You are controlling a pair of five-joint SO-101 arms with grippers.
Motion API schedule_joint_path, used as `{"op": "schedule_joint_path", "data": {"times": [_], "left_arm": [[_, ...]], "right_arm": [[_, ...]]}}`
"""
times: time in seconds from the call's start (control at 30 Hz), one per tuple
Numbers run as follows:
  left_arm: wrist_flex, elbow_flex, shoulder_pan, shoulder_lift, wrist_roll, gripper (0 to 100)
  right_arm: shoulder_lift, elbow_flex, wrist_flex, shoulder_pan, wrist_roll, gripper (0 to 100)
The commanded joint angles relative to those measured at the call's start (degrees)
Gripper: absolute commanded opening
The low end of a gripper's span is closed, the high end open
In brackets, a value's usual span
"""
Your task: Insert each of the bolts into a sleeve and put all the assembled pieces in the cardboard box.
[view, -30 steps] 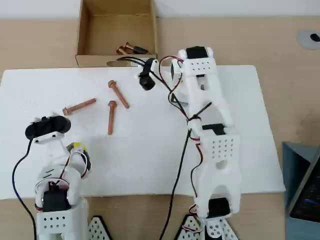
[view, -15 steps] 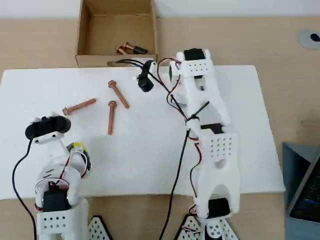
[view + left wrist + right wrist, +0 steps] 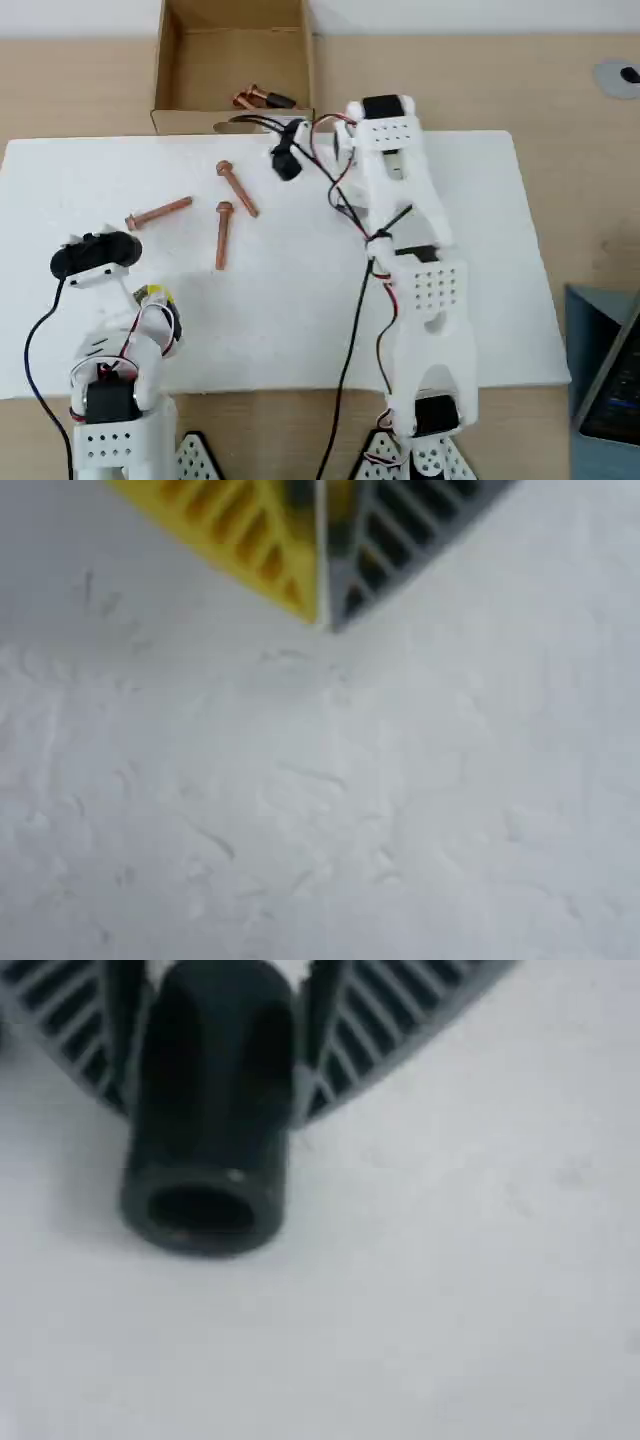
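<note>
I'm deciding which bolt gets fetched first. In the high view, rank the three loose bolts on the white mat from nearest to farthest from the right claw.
From the right claw, shut on a black sleeve:
1. Slanted bolt, closest to the cardboard box.
2. Middle bolt, a little nearer the arms.
3. Leftmost bolt, farthest off to the left.

The black cylindrical sleeve (image 3: 205, 1160) shows its open end, but its rear is buried between the grey ribbed fingers (image 3: 400, 1020) of the right gripper (image 3: 215, 1105), which run off the frame edge. The left gripper (image 3: 323, 610) is blurred and cropped likewise. Inside the brown cardboard box (image 3: 165, 75), the copper-and-black assembled pieces (image 3: 262, 97) overlap, perhaps two, too small to count.
</note>
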Motion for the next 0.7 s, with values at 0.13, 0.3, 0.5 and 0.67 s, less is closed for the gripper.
{"op": "schedule_joint_path", "data": {"times": [0.13, 0.3, 0.5, 0.67], "left_arm": [[-0.97, -0.26, -0.09, -0.22, 0.09, 0], [-0.97, -0.26, -0.09, -0.22, 0.09, 0], [-0.97, -0.26, -0.09, -0.22, 0.09, 0], [-0.97, -0.26, -0.09, -0.22, 0.09, 0]], "right_arm": [[-0.84, -15.25, 8.26, -1.71, -4.22, 1.2], [-1.19, -19.12, 8.35, -1.36, -8.26, 1.2], [-12.97, -12.70, 8.44, -1.36, -11.25, 1.2], [-25.54, -0.57, 8.35, -0.48, -13.27, 1.2]]}}
